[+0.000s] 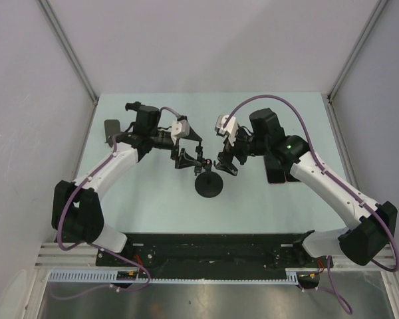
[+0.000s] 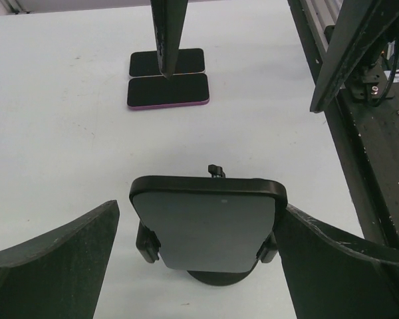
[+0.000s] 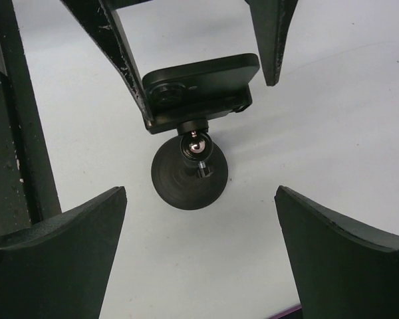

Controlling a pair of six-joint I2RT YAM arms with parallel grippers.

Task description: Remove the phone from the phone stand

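A dark phone (image 2: pixel 206 229) stands clamped in a black phone stand with a round base (image 2: pixel 216 277) in the middle of the table; its back shows in the right wrist view (image 3: pixel 199 83), above the base (image 3: pixel 189 176). My left gripper (image 2: pixel 199 207) is open and straddles the phone, one finger on each side; the right-hand finger (image 2: pixel 319 252) is close against the phone's edge. My right gripper (image 3: pixel 199 252) is open and empty, hovering just to the right of the stand. In the top view both grippers, left (image 1: pixel 191 159) and right (image 1: pixel 227 165), meet above the base (image 1: pixel 209 186).
Two other phones lie flat beyond the stand, one in a purple case (image 2: pixel 167 91) and a black one (image 2: pixel 167 62); the purple one (image 1: pixel 276 175) lies under my right arm. A dark object (image 1: pixel 112 129) sits at the far left. Grey walls surround the table.
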